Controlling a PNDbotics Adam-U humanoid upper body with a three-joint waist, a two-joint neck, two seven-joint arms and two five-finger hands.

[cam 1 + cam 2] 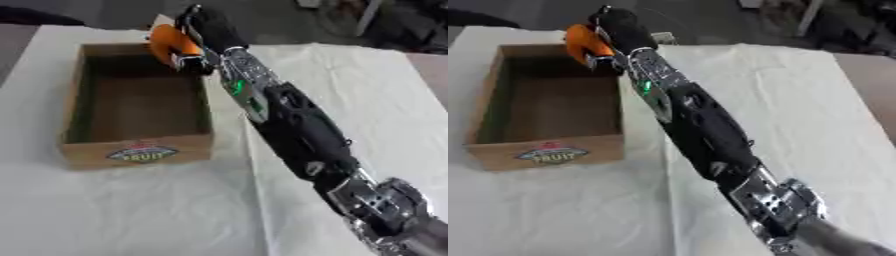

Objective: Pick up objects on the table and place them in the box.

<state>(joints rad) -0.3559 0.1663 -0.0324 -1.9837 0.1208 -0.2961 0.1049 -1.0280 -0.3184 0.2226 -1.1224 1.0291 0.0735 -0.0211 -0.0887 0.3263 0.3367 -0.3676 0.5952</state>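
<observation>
The right hand [199,31] reaches into the upper middle of the frame, fingers curled around an orange object [168,44]. It hangs over the far right corner of the wooden box [136,150], which sits at the left on the white cloth [367,100].

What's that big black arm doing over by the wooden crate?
The robot's right hand has reached across the white-covered table and is holding an orange object at the far right corner of the wooden box. The object sits at about rim height, not yet dropped in. What shows of the box's inside looks empty. The left hand is not in view.
</observation>
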